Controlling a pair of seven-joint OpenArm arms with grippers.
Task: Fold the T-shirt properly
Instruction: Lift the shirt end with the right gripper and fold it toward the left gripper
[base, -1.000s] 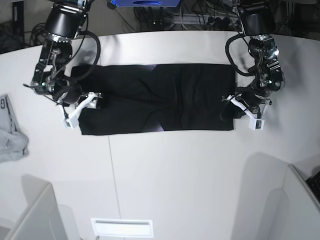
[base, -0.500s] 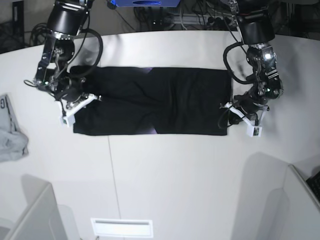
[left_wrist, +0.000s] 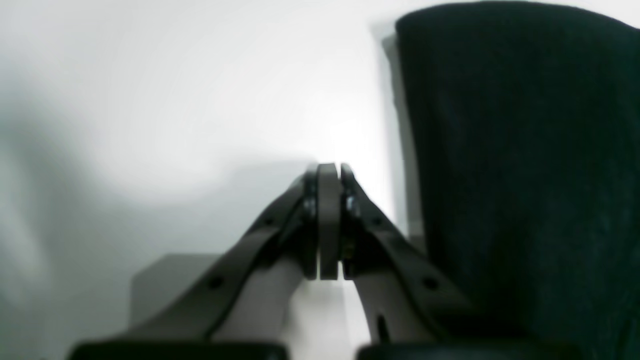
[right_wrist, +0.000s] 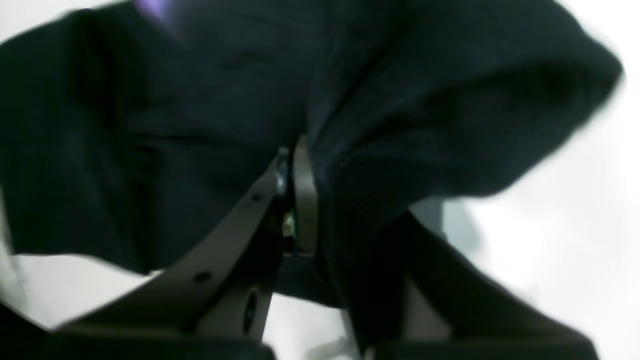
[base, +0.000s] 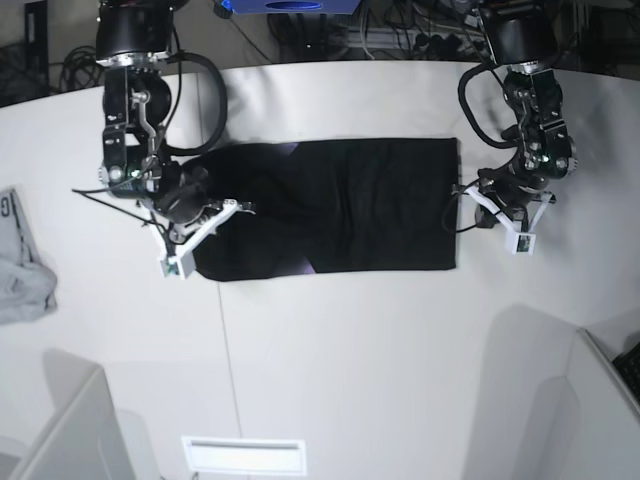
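Currently the T-shirt (base: 340, 205) lies on the white tabletop (base: 350, 350) with one end lifted, a black rectangle between both arms. Right gripper (base: 195, 228) at its bunched end: fingers (right_wrist: 302, 200) pinched together with black cloth clamped between them. Left gripper (base: 497, 222) just beside the opposite edge, fingers (left_wrist: 327, 220) pressed together, holding nothing. Grey garment (base: 20, 270) well apart.

The white table (base: 350, 340) carries the black T-shirt (base: 340, 205) and a grey garment (base: 20, 270).

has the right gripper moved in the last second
Yes. In the base view the right gripper, shut on the T-shirt, has dragged its end inward, away from the grey garment.
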